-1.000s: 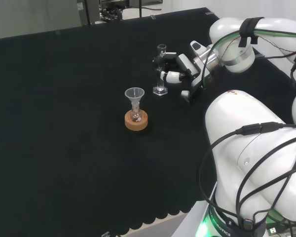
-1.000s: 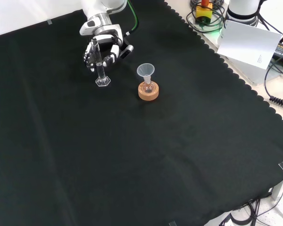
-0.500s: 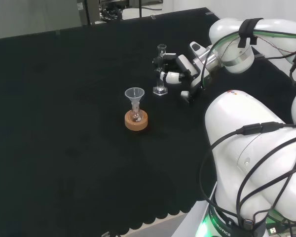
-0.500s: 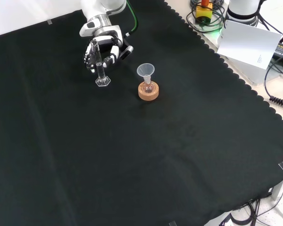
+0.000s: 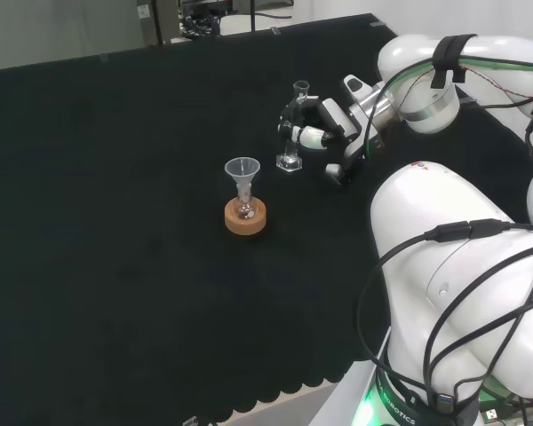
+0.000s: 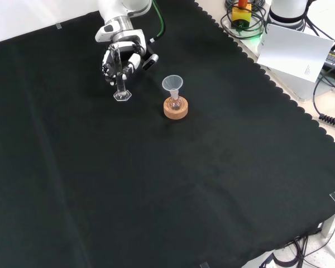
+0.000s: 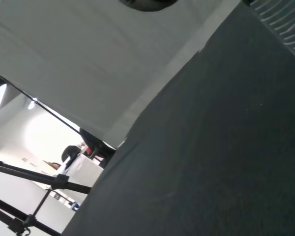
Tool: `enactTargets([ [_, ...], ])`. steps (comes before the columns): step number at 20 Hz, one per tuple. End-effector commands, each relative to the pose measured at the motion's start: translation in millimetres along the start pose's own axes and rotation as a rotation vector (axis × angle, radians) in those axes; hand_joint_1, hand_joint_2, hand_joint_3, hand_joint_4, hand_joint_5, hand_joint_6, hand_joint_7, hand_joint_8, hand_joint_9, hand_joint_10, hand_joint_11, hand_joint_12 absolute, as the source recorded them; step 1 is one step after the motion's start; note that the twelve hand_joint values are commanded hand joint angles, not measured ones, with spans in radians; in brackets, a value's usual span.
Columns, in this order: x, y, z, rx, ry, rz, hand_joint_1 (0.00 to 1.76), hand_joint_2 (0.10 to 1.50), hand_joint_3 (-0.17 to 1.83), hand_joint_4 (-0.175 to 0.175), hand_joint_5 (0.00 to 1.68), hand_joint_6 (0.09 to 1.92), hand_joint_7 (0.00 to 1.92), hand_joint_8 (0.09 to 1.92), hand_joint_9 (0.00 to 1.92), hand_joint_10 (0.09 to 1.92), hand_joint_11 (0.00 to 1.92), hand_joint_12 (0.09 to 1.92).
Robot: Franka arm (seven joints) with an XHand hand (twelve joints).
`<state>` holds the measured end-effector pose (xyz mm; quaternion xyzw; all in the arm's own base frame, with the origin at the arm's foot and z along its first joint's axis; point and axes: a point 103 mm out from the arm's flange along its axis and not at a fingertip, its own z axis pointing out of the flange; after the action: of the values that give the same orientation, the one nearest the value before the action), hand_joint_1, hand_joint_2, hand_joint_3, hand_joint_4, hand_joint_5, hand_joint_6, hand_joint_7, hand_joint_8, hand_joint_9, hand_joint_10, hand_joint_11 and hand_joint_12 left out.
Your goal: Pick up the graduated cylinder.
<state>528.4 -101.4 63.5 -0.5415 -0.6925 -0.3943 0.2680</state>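
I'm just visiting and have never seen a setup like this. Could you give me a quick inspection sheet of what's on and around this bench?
Surface: black cloth covering the bench, scalloped along its edge.
Job's things: clear graduated cylinder, upright, its base at the cloth.
Clutter: clear funnel in a small flask on a cork ring.
Hand: the hand has its fingers curled round the graduated cylinder's upper part.
Cables: black cables along the white arm; more cables past the cloth's edge in the front view.
Surroundings: white sheet of paper beside the bench.
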Motion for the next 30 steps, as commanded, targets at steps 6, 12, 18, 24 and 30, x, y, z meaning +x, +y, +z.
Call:
enactTargets([
  [6, 15, 9, -13, 0.104, -0.187, -0.021, 1.12, 1.15, 0.0, -0.12, 0.91, 1.1, 1.08, 0.51, 1.4, 0.09, 1.24, 0.86],
  [12, 30, 14, -24, 0.195, -0.36, -0.049, 1.12, 1.15, 0.0, -0.119, 0.92, 1.09, 1.11, 0.5, 1.43, 0.09, 1.3, 0.82],
  [18, 45, 16, -37, 0.255, -0.462, -0.062, 1.13, 1.14, 0.0, -0.121, 0.94, 1.07, 1.15, 0.48, 1.47, 0.09, 1.35, 0.78],
  [24, 57, 12, -50, 0.336, -0.542, -0.05, 1.13, 1.14, 0.0, -0.116, 0.95, 1.05, 1.16, 0.46, 1.49, 0.09, 1.37, 0.77],
  [30, 69, 0, -62, 0.404, -0.582, -0.022, 1.13, 1.13, 0.0, -0.111, 0.96, 1.03, 1.18, 0.44, 1.5, 0.09, 1.39, 0.75],
])
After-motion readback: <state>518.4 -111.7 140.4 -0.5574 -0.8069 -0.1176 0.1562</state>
